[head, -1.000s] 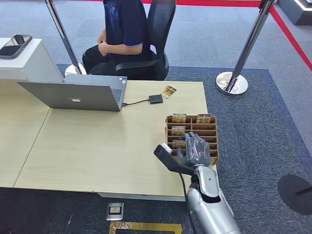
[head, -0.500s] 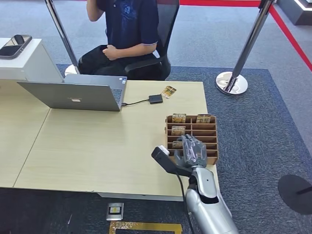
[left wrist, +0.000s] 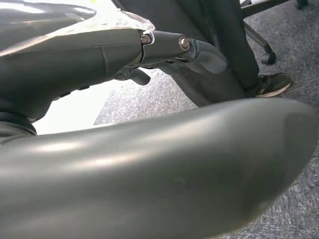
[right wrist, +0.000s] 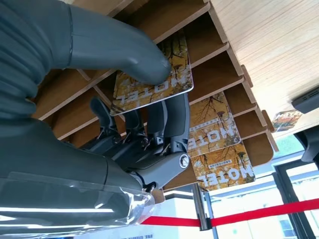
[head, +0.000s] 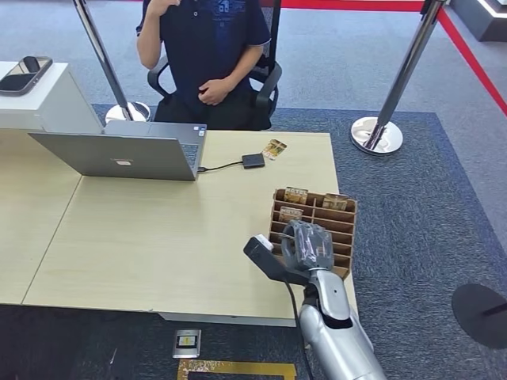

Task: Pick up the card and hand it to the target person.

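One card (right wrist: 152, 82) between right-hand fingers (right wrist: 165, 119), seemingly.

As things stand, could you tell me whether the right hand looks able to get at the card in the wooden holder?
Probably yes: the right hand already pinches a card between thumb and fingers at the wooden holder, with nothing in the way.

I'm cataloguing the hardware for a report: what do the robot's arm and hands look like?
The right arm is glossy silver with dark joint seams. The right hand has a grey ribbed cover under clear plastic film, a thick grey thumb and darker fingers with metal pins. The left hand looks similar.
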Robot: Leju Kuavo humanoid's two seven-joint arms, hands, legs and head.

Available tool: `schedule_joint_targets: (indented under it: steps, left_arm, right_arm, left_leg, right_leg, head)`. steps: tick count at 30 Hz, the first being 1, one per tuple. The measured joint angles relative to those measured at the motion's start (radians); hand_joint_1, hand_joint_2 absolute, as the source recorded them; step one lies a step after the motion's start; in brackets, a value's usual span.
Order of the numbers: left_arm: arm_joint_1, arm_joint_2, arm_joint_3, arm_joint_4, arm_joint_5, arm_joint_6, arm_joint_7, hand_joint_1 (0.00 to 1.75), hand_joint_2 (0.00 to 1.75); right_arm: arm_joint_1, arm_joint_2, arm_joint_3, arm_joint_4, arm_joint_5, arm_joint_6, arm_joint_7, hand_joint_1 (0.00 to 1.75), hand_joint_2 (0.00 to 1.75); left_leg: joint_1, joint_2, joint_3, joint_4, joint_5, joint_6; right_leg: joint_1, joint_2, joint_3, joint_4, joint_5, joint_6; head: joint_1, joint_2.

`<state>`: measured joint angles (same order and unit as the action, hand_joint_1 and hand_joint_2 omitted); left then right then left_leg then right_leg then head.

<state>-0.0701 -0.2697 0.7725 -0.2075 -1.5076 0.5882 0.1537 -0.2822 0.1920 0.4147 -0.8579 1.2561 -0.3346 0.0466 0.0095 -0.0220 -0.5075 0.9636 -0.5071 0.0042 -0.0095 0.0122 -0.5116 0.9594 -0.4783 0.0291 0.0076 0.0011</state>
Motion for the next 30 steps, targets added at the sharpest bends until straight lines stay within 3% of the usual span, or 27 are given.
schedule_joint_targets:
  steps: [14, 30]
  left_arm:
    - [0.0, 0.0, 0.0, 0.0, 0.005, 0.003, 0.0, 0.0, 0.0]
    - [0.0, 0.0, 0.0, 0.0, 0.027, 0.012, -0.001, 0.0, 0.0]
  right_arm:
    - [-0.001, 0.007, 0.003, -0.016, -0.012, -0.001, -0.027, 1.4, 1.75]
    - [-0.08, -0.025, 0.103, -0.238, -0.056, 0.09, -0.08, 1.36, 1.75]
  left_leg:
    - [0.0, 0.0, 0.0, 0.0, 0.0, 0.0]
    - [0.0, 0.0, 0.0, 0.0, 0.0, 0.0]
  right_leg:
    - [0.0, 0.0, 0.0, 0.0, 0.0, 0.0]
    - [0.0, 0.0, 0.0, 0.0, 0.0, 0.0]
  head:
    - [0.0, 0.0]
    - [0.0, 0.0]
